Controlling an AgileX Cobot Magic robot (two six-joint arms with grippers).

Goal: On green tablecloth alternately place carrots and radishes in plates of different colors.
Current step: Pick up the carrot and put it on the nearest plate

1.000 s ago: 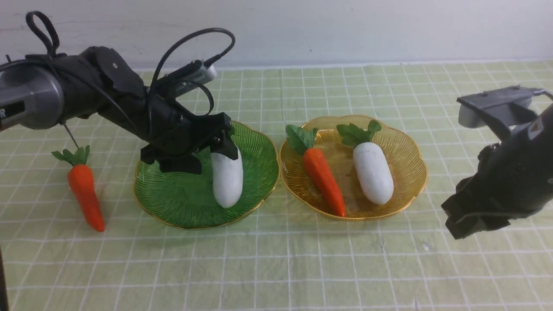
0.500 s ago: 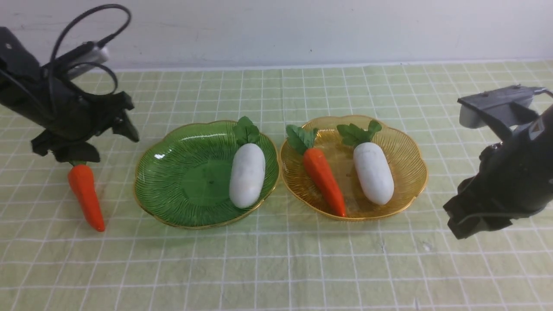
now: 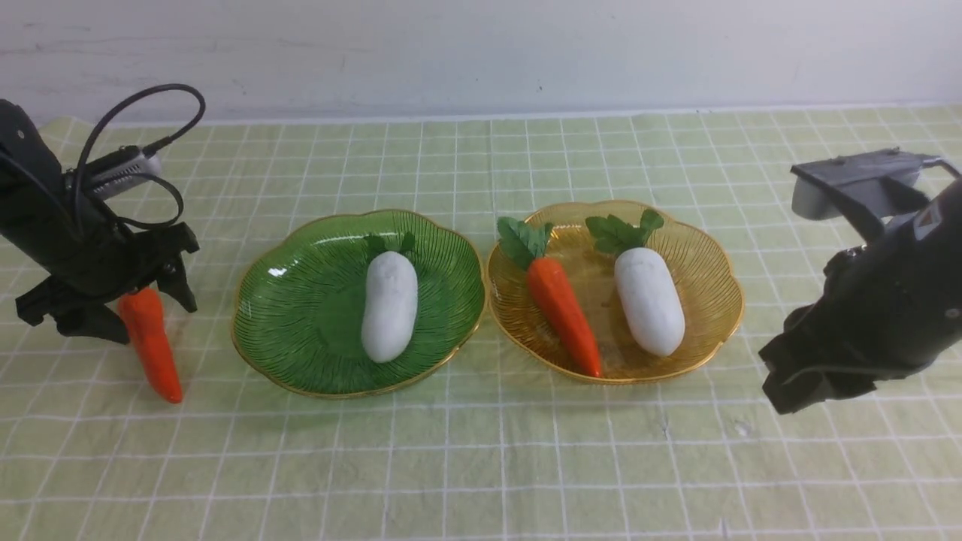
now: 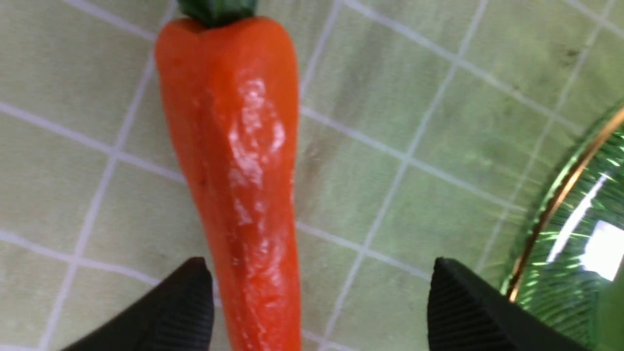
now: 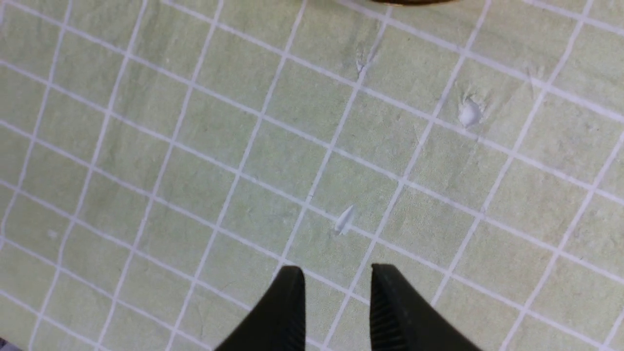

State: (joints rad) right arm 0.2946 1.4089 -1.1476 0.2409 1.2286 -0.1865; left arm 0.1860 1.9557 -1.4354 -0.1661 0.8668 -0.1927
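the left gripper [image 4: 319,297] is hanging with its jaws spread wide, straddling one carrot [image 4: 234,146] that is lying on the green tablecloth [image 3: 481,451] at nine o'clock of the green plate [image 3: 301,330]. the right gripper [image 5: 336,273] is hovering over bare cloth at four o'clock of the amber plate [image 3: 706,300], jaws nearly together and gripping nothing. two carrots, two radishes and two plates are showing: one radish [image 3: 389,304] is resting in the green plate, and the second carrot [image 3: 562,315] and second radish [image 3: 648,300] are lying side by side in the amber plate.
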